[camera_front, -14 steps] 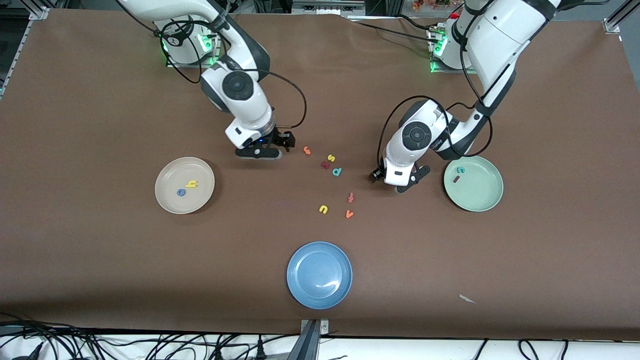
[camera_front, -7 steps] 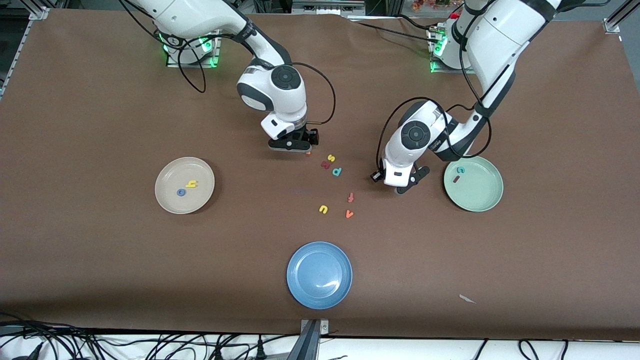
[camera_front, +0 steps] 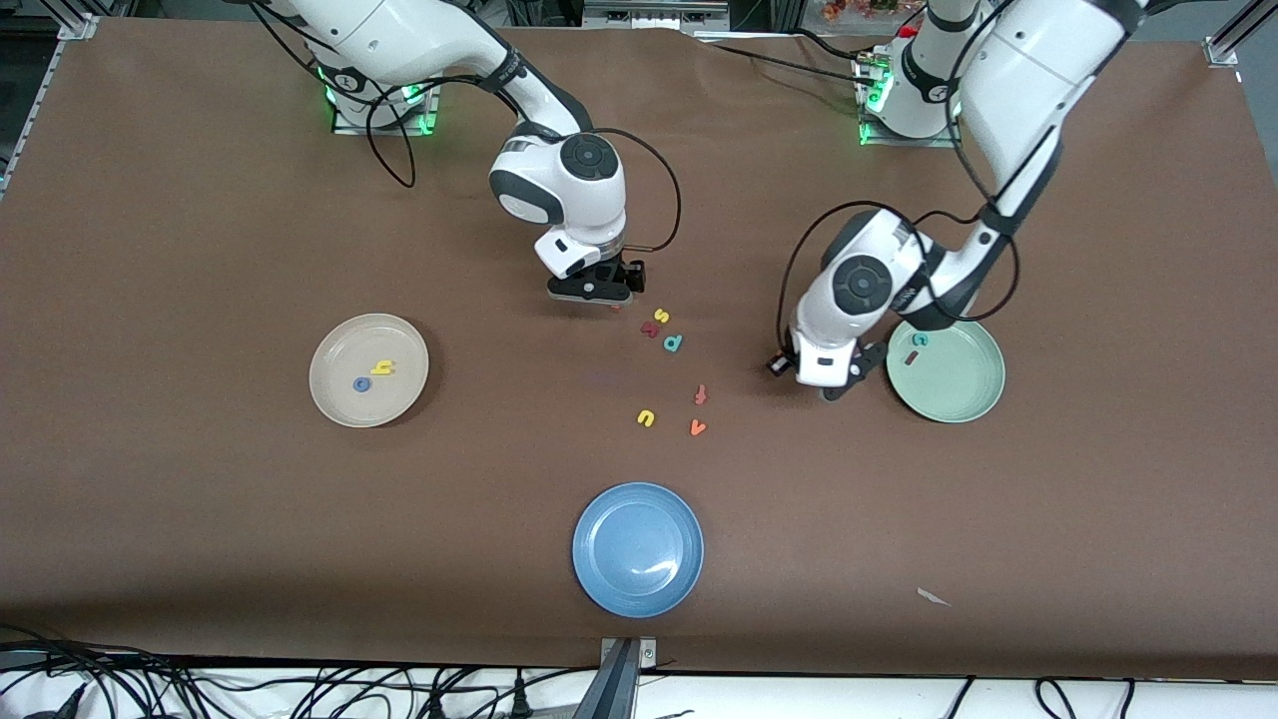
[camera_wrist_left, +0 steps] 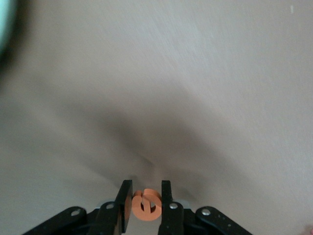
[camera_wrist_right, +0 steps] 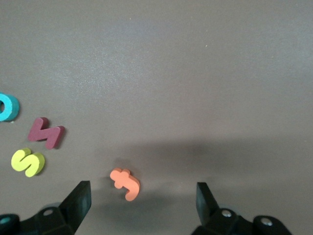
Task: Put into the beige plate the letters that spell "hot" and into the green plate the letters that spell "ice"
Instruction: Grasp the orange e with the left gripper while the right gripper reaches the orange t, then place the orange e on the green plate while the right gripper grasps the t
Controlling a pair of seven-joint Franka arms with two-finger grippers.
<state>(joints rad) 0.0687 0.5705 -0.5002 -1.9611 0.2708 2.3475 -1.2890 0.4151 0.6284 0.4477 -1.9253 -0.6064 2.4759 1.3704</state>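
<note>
Left gripper [camera_front: 837,387] pinches the orange e [camera_wrist_left: 146,205] between its fingers, the letter lying flat, its face to the camera, in the left wrist view, and hangs over bare table just beside the green plate [camera_front: 963,394], on the side toward the middle of the table. That plate already carries the teal c [camera_front: 920,340] and the dark red i [camera_front: 911,356], so a short carry toward the left arm's end of the table should finish "ice". Right gripper [camera_front: 591,296] hovers with its jaws spread wide directly above the orange t [camera_wrist_right: 125,184], the letter lying flat between the open fingers, its long axis slanting across the gap. From there the beige plate [camera_front: 334,399], holding the yellow h [camera_front: 382,367] and blue o [camera_front: 361,383], lies toward the right arm's end and nearer the front camera.
</note>
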